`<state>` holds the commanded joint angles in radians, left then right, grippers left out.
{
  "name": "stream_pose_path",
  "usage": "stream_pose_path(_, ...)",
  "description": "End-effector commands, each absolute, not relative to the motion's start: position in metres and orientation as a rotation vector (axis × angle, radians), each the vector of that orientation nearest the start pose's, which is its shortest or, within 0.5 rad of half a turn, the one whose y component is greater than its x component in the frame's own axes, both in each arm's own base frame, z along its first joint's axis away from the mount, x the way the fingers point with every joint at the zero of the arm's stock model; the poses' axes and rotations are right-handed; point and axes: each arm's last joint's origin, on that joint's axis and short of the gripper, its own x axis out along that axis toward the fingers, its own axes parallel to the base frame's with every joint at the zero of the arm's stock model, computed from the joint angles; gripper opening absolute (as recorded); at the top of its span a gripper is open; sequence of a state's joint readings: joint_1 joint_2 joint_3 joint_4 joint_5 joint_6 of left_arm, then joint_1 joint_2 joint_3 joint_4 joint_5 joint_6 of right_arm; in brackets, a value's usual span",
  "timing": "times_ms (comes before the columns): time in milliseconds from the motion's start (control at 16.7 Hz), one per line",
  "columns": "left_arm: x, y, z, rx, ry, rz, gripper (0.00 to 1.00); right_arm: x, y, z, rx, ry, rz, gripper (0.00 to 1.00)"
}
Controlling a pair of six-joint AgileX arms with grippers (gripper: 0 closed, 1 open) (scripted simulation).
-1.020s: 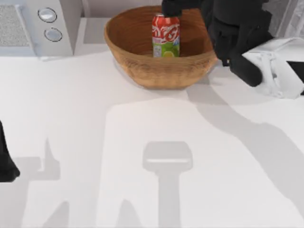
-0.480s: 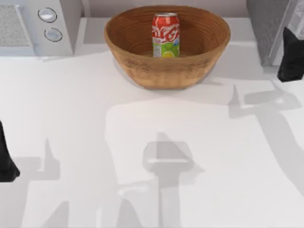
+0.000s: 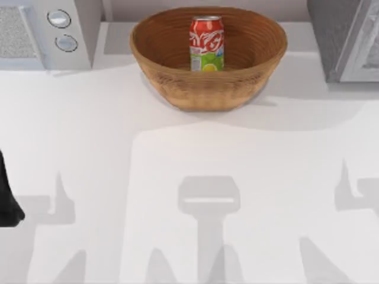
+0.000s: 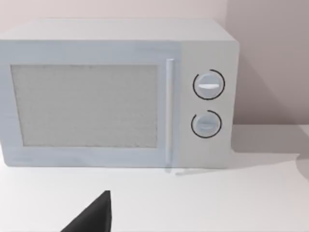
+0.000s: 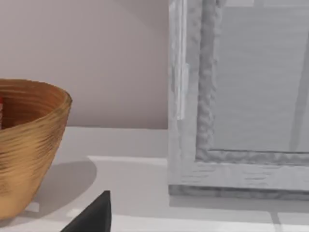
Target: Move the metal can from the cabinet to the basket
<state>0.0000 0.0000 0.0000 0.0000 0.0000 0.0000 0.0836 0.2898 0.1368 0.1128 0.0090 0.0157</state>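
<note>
Can (image 3: 206, 43) stands upright in basket (image 3: 208, 89), cabinet (image 3: 343, 41) shut; a stray arm sweep could tip it, both claws' grip state unclear

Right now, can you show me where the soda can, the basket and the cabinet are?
metal can (image 3: 206, 44): top view, on its red label.
basket (image 3: 204, 89): top view, on its outer front wall.
cabinet (image 3: 331, 35): top view, on its dark grey side.

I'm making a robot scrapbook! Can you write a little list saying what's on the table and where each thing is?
metal can: upright inside the basket
basket: table's far middle
cabinet: far right corner
white microwave: far left corner
left gripper: parked at the table's left edge
task: looks done
</note>
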Motion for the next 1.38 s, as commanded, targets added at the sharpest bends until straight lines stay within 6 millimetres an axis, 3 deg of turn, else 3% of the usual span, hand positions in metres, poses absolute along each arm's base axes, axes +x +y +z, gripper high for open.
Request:
stream_pose_path(300,0.106,-0.001,0.16,0.0,0.0,0.0,1.0,0.107,0.0,0.165,0.003,0.0,0.013,1.0)
stream_pose_path(660,0.106,-0.001,0.16,0.0,0.0,0.0,1.0,0.106,-0.001,0.16,0.0,0.0,0.0,1.0)
stream_pose_path(840,0.106,-0.001,0.16,0.0,0.0,0.0,1.0,0.106,-0.002,0.163,0.0,-0.006,0.004,1.0)
stream_pose_path(1080,0.106,-0.001,0.16,0.0,0.0,0.0,1.0,0.113,-0.012,0.181,-0.006,-0.046,0.004,1.0)
stream_pose_path(1380,0.106,-0.001,0.16,0.0,0.0,0.0,1.0,0.14,-0.047,0.203,-0.021,-0.053,0.001,1.0)
